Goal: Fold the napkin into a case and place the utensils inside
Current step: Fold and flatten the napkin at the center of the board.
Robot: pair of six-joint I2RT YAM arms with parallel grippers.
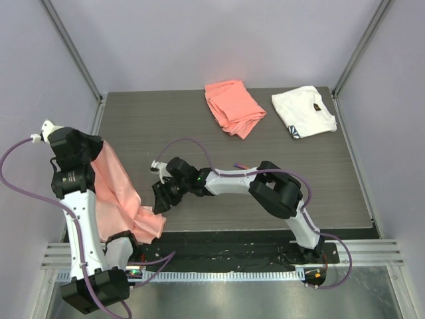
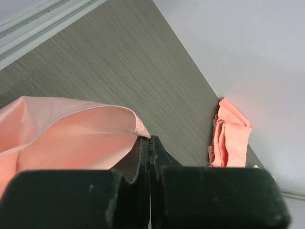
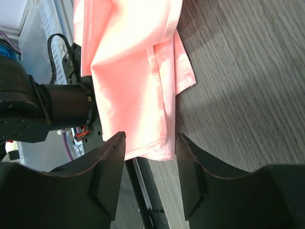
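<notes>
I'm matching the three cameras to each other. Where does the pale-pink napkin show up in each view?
Top external: the napkin hangs at the left, draping down to the table's near edge.
Left wrist: lower left, hem pinched by the left gripper.
Right wrist: upper centre, lower corner seen between the open jaws of the right gripper.
Shared landmark: the dark wood-grain table.

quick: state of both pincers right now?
Left pincer: closed, pinching the napkin by its hem.
Right pincer: open at the napkin's lower corner, gripping nothing.
</notes>
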